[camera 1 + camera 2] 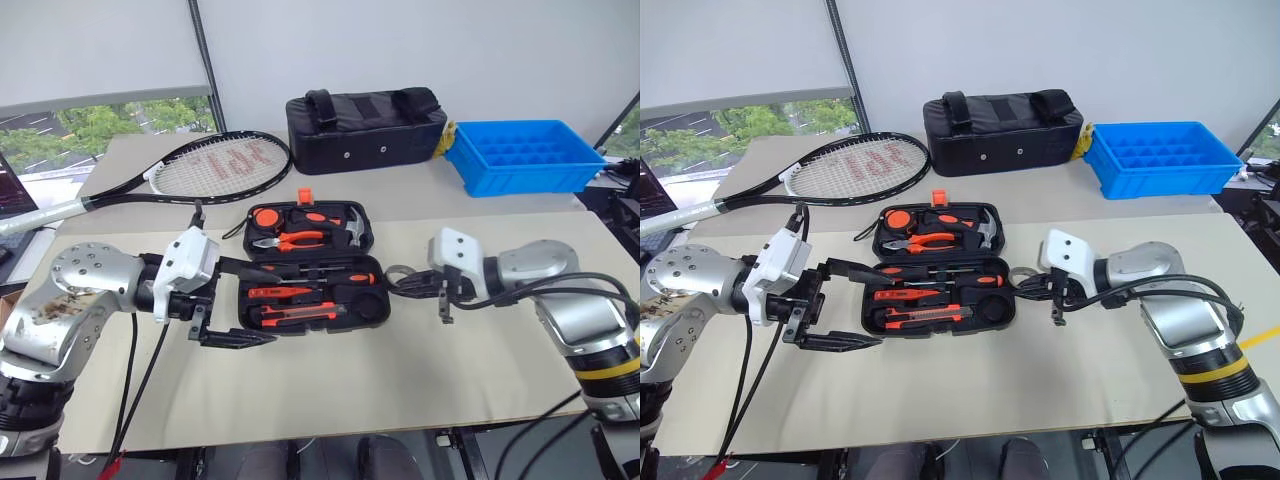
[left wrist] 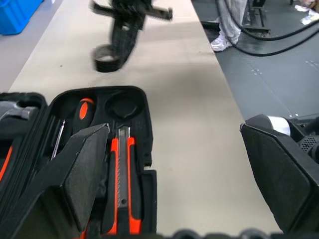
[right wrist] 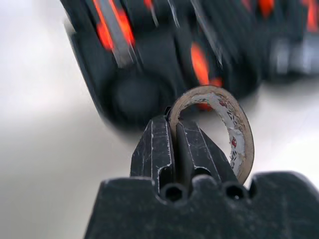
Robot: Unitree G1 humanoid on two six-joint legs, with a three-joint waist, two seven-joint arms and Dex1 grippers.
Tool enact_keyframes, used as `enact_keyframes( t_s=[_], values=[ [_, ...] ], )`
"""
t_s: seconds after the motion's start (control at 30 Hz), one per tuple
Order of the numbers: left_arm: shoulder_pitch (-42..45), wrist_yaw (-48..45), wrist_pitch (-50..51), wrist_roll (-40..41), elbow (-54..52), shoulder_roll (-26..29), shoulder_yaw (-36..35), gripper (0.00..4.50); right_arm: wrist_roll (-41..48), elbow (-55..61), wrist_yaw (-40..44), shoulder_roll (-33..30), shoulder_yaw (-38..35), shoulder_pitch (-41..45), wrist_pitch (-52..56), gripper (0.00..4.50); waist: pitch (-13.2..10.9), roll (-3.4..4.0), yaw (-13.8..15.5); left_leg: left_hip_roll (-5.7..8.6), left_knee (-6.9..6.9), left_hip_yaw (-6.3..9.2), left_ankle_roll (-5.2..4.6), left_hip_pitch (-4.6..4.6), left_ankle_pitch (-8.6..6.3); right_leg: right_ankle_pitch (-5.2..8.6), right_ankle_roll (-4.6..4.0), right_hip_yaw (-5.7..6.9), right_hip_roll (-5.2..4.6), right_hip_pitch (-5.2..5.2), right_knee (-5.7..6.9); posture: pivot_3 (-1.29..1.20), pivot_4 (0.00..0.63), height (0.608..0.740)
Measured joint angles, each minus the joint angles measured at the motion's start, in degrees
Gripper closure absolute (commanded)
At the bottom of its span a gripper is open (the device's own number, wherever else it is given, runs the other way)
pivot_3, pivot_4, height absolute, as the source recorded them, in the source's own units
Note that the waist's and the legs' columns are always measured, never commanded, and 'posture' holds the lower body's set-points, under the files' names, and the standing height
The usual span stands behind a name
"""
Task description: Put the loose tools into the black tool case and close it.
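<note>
The black tool case (image 1: pixel 372 304) lies open mid-table. Its near half holds red-and-black screwdrivers (image 1: pixel 300 277) and the orange-and-black utility knife (image 1: pixel 295 315), with a round recess bare at the right end. Just off the case's right edge hangs the tape roll (image 1: pixel 398 272), raised above the table, and my right gripper (image 1: pixel 395 287) is shut on its wall. The right wrist view shows both fingers pinching the ring (image 3: pixel 233 127). My left gripper (image 1: pixel 268 305) stands open at the case's left end, one finger over the case and the other over the table in front.
The case's far half carries pliers, a hammer and a tape measure, with an orange latch (image 1: pixel 305 196) at its back edge. Behind lie a tennis racket (image 1: pixel 215 160), a black fabric bag (image 1: pixel 365 125) and a blue tray (image 1: pixel 525 155). Bare tabletop in front.
</note>
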State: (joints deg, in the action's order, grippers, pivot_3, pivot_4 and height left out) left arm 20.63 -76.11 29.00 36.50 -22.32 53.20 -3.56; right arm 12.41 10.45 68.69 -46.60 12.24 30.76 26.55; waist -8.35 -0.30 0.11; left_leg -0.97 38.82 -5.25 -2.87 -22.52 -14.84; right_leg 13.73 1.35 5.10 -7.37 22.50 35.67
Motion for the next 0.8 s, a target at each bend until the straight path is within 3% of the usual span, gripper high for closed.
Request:
enact_keyframes(
  t_s=[0.27,0.47,0.7,0.8],
  values=[
    [-0.7,1.7,1.0,0.5,-1.8,0.3,0.0,0.00,-3.5,-2.6,-0.2,4.2,7.1,2.4,-0.2,4.43,0.0,0.01,0.2,0.02,0.00,-0.01,0.26,-0.03,0.15,0.00,0.00,-0.01,-0.01,0.05,0.06,0.00,0.150,0.740],
    [-1.3,2.8,1.4,0.9,-2.0,1.0,-0.2,0.00,-4.3,-3.3,0.4,4.4,7.6,2.4,-0.6,2.55,0.0,0.01,0.2,0.02,0.01,-0.03,0.25,-0.03,0.15,0.01,0.00,-0.01,-0.01,0.05,0.05,0.00,0.150,0.740],
    [-1.4,2.9,1.4,0.9,-1.9,1.3,-0.4,0.00,-1.7,-2.7,0.8,4.7,4.9,2.4,0.6,0.06,0.0,0.01,0.3,0.02,0.00,-0.03,0.25,-0.03,0.15,0.01,-0.01,-0.01,-0.01,0.06,0.06,0.00,0.150,0.740],
    [-1.4,2.9,1.2,0.7,-1.6,1.3,-0.4,0.00,0.0,-2.6,-1.3,5.9,2.0,2.7,1.5,0.01,0.0,0.01,0.3,0.02,0.00,-0.03,0.25,-0.03,0.15,0.01,-0.01,-0.01,-0.01,0.05,0.06,0.00,0.150,0.740]
  ],
)
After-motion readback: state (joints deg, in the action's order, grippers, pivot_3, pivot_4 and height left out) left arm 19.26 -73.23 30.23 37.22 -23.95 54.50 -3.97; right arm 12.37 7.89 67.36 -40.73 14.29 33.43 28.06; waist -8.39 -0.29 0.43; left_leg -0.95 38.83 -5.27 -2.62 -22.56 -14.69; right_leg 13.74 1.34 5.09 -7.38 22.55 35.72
